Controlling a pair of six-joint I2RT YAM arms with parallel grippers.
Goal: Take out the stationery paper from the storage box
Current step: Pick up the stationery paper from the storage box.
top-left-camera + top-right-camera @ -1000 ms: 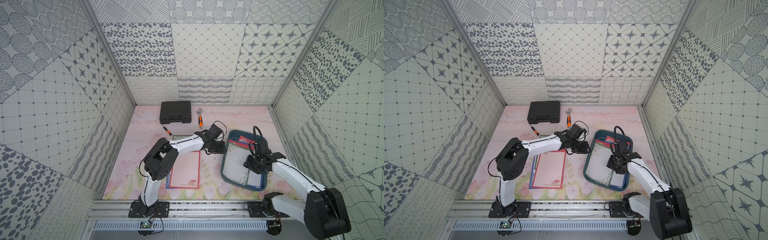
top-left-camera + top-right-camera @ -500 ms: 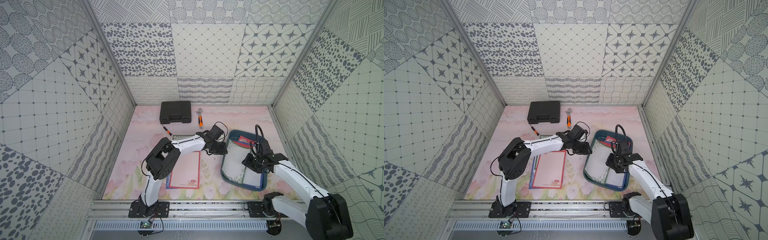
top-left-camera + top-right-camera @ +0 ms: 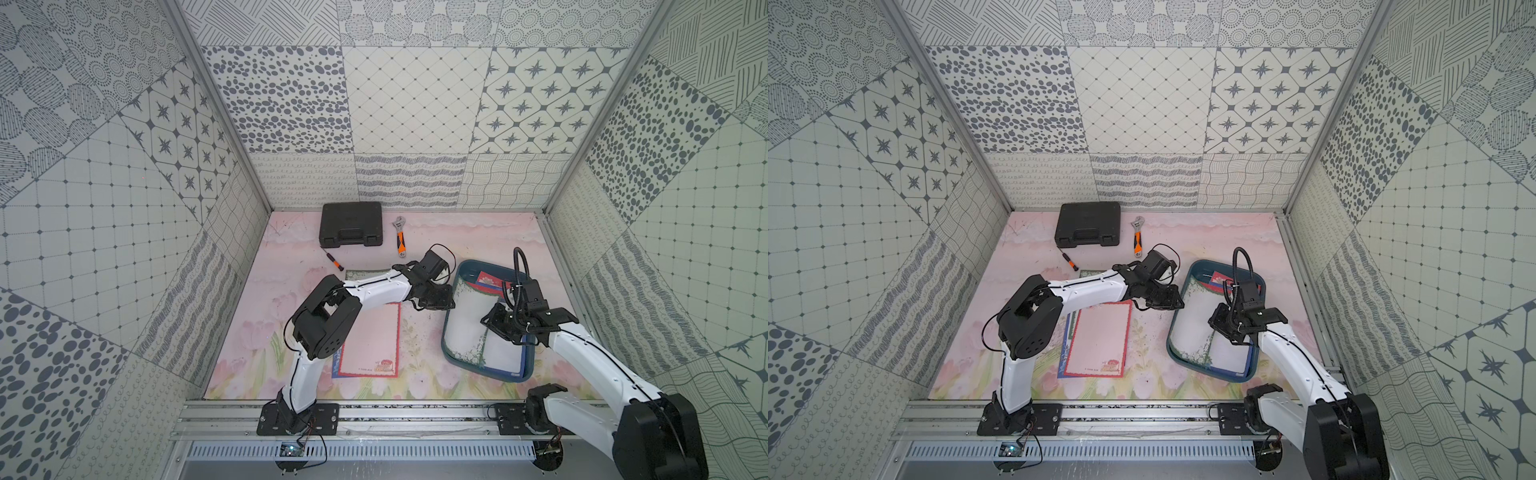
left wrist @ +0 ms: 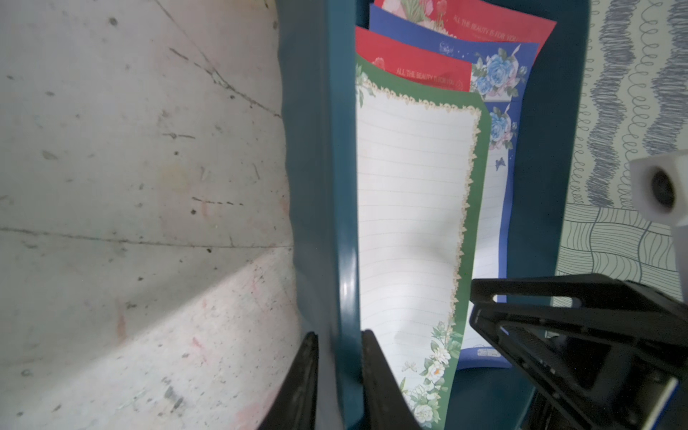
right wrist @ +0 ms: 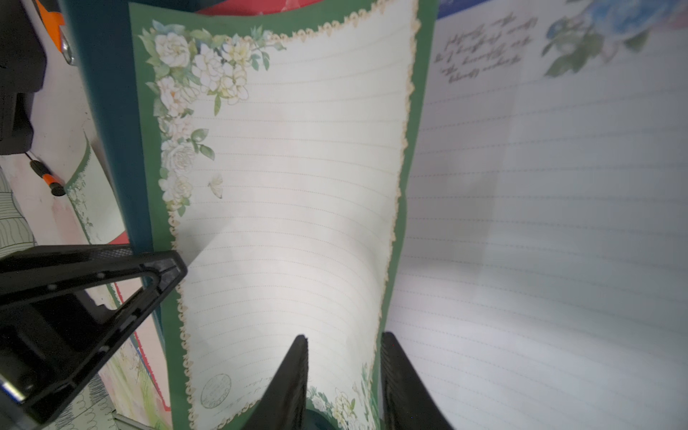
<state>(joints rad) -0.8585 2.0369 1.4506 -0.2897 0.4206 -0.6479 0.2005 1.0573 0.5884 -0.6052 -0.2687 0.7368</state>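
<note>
Straddling one long edge of the green sheet point(image 5: 290, 204), the right gripper point(image 5: 342, 340) has its jaws apart, not pinching; this sheet bows upward inside the box point(image 4: 320, 186), over a blue sheet point(image 4: 493, 208); the left gripper point(image 4: 339, 337) straddles the box wall, but whether it clamps I cannot tell; another sheet point(image 3: 370, 332) lies on the table point(image 3: 291, 257) beside the box.
</note>
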